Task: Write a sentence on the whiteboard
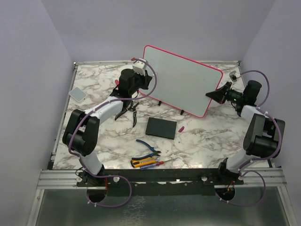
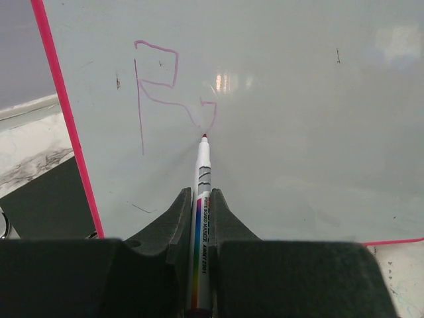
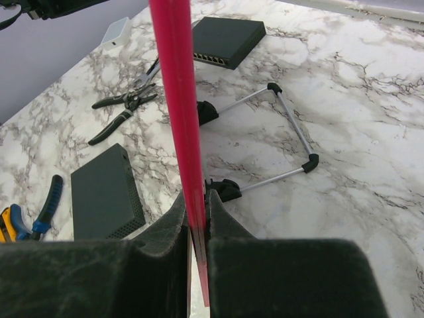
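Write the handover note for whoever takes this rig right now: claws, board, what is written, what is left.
Left claw: shut on the marker, its tip at the whiteboard, at the end of the last stroke.
Right claw: shut on the board's pink frame at its right edge, apparently steadying it.
Whiteboard: propped up on its wire stand, far side of the table.
Done: only the first pink strokes of the sentence, near the board's left edge.
Left: nearly the whole sentence; the rest of the surface looks blank.
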